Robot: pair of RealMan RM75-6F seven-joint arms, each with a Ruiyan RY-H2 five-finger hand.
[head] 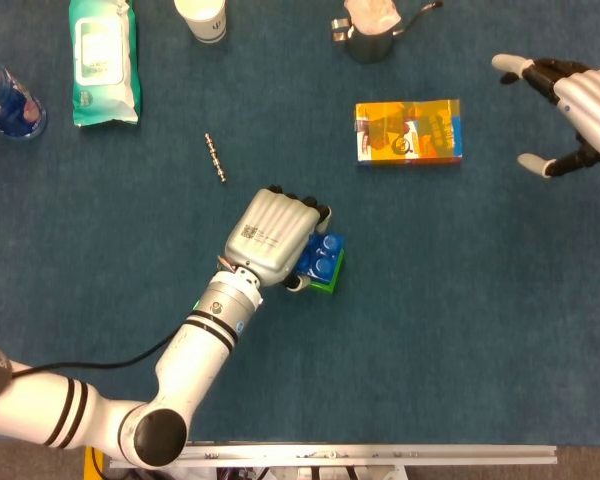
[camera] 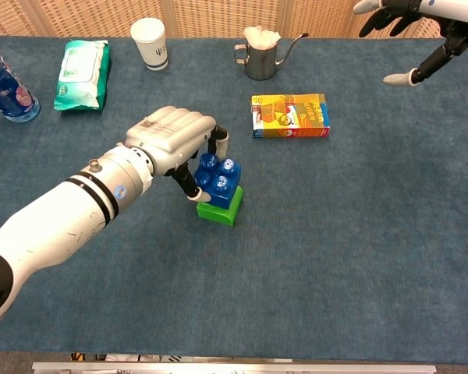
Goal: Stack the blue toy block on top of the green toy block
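The blue toy block [camera: 218, 181] [head: 321, 258] is held just above the green toy block [camera: 221, 209] [head: 330, 284] near the middle of the table. My left hand [camera: 174, 142] [head: 271, 238] grips the blue block from the left side, its fingers curled around the block. My right hand [head: 568, 110] [camera: 409, 23] hovers open at the far right, well away from the blocks, with its fingers spread and nothing in it.
An orange box [head: 408, 131] lies right of centre. A metal pitcher [camera: 261, 56], a paper cup [camera: 150, 43], a green wipes pack [camera: 83, 74] and a blue bottle [camera: 6, 87] stand along the back. A small chain [head: 215, 158] lies on the blue cloth.
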